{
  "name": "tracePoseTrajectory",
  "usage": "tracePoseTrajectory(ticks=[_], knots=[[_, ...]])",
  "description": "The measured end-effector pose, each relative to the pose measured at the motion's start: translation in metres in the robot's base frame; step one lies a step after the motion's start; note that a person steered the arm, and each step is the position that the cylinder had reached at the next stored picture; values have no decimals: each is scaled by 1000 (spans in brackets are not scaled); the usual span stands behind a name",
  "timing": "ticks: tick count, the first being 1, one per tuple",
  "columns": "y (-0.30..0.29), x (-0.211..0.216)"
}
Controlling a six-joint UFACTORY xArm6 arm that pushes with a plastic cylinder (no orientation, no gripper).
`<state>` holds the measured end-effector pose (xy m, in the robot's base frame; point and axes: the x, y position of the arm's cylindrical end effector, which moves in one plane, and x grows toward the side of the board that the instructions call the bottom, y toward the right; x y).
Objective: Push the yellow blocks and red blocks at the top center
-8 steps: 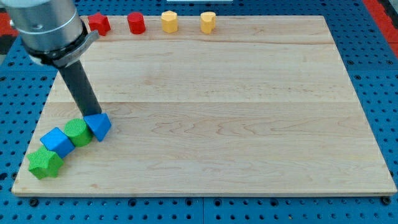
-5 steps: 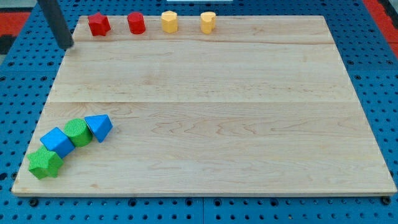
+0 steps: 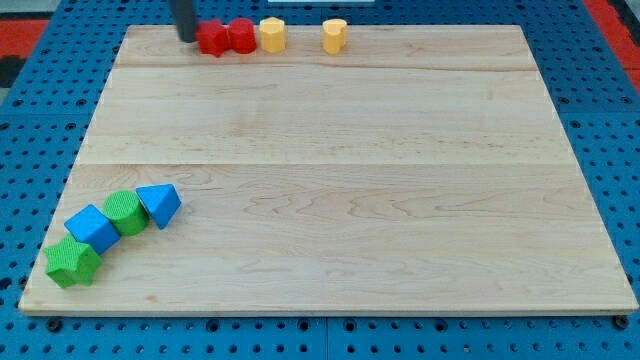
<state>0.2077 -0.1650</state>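
My tip (image 3: pixel 187 38) is at the view's top edge, touching the left side of the red star block (image 3: pixel 212 39). The red star block presses against the red cylinder block (image 3: pixel 241 36), which touches or nearly touches a yellow block (image 3: pixel 272 35). A second yellow block (image 3: pixel 335 35) stands apart further right. All four sit in a row along the top edge of the wooden board (image 3: pixel 330 170).
At the view's bottom left lie a green star block (image 3: pixel 71 262), a blue cube (image 3: pixel 93 228), a green cylinder (image 3: pixel 125 212) and a blue triangular block (image 3: pixel 159 204), touching in a diagonal chain. Blue pegboard (image 3: pixel 610 130) surrounds the board.
My tip moved from the bottom-left blocks up to the top edge, then right. It pushed the red star and red cylinder rightward, up against the left yellow block.
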Motion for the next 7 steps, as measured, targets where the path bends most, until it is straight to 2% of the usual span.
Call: tracePoseTrajectory(ticks=[1, 3, 5, 6, 7], knots=[[8, -11], [108, -12], [171, -14], [167, -15], [202, -15]])
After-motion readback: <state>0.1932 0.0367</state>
